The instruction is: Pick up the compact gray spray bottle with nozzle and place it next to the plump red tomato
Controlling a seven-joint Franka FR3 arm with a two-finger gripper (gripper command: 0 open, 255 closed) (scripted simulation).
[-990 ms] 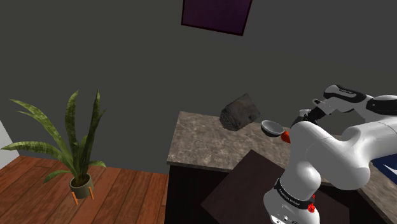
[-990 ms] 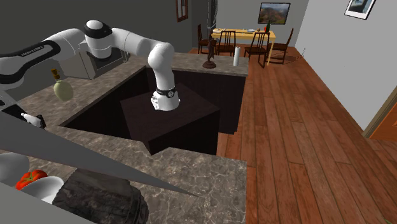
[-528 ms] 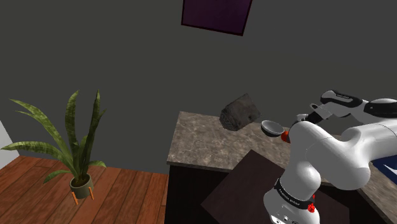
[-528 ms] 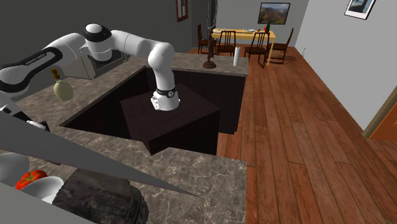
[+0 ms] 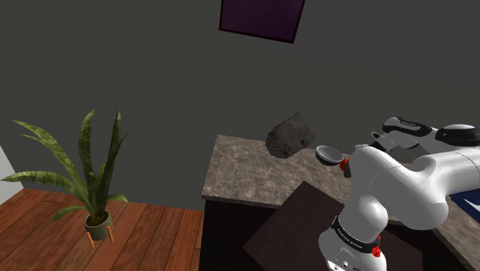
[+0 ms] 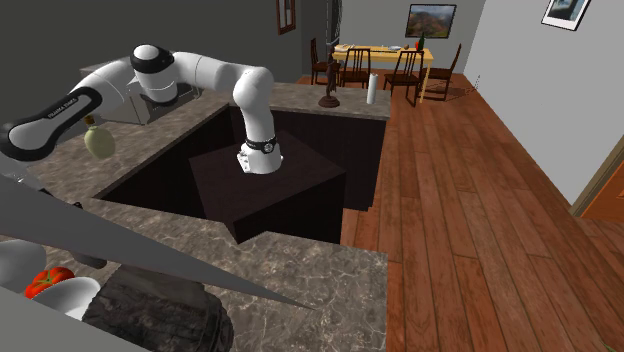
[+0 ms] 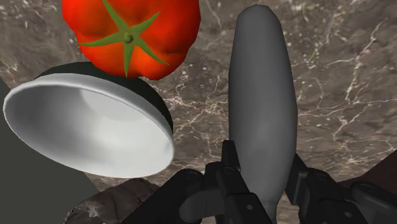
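**Ann:** Close in first. The gripper [image 7: 263, 178] has its two black fingers pinching the grey spray bottle [image 7: 261, 95], one on each side, over the marble counter [image 7: 350, 89]. I can't tell whether the bottle touches the stone.

**Bo:** And it's lower than a second ago. In the shoulder view the arm [image 5: 400, 173] has dropped its forearm toward the counter, and in the second exterior view the forearm has swung down toward that picture's lower left.

**Ann:** The bottle is just beside the red tomato [image 7: 130, 32] — green stalk star facing us — and the tomato sits right by a white bowl [image 7: 89, 130] with a dark outside.

**Bo:** Neither of those has shifted. The dark rocky lump [image 5: 288, 136] past them on the counter hasn't either.

**Ann:** The surface is brown-grey veined stone, running round a dark well where the stand [image 6: 290, 190] sits.

**Bo:** Farther out on the counter are a pale vase [image 6: 98, 141], a small dark statuette [image 6: 327, 95] and a white cylinder [image 6: 371, 88].

**Ann:** Beyond that — wooden floor [image 6: 480, 200], a dining table [image 6: 385, 50] with chairs, a potted plant [image 5: 92, 173] against the dark wall and a purple panel [image 5: 260, 17] high up.
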